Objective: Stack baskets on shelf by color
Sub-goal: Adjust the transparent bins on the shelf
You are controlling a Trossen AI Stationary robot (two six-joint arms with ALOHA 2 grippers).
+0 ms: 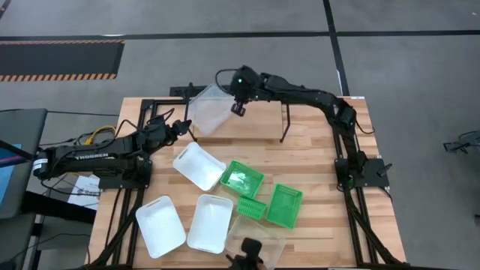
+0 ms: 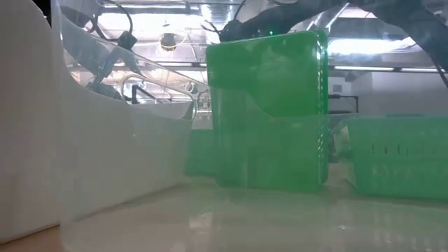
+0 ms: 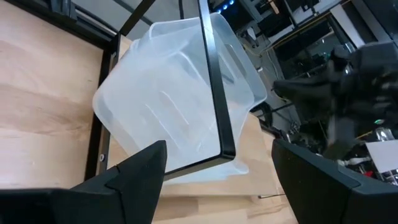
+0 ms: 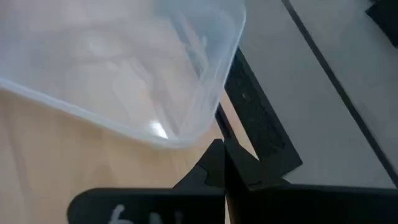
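Note:
A clear basket (image 1: 210,109) lies tilted at the left end of the black rod shelf (image 1: 284,124), at the table's far side. One shelf rod (image 3: 214,93) crosses it in the left wrist view. My right gripper (image 1: 238,106) is shut, just to the basket's right, with its fingertips (image 4: 217,149) close to a corner of the basket's rim. My left gripper (image 1: 182,127) is open on the basket's left. Its fingers (image 3: 146,165) stand apart short of the basket (image 3: 168,99) and touch nothing. My right gripper's shut fingertips stand right beside the clear basket's rim near a rounded corner (image 4: 202,127). I cannot tell whether they touch it. The basket leans on the shelf, open side up and tilted.
Three white baskets (image 1: 199,165) (image 1: 160,225) (image 1: 210,223) lie at the middle and near left. Three green baskets (image 1: 241,178) (image 1: 285,205) (image 1: 251,208) lie at the middle right. Another clear basket (image 1: 259,236) sits at the near edge. A green basket (image 2: 269,112) stands in the middle of the low view.

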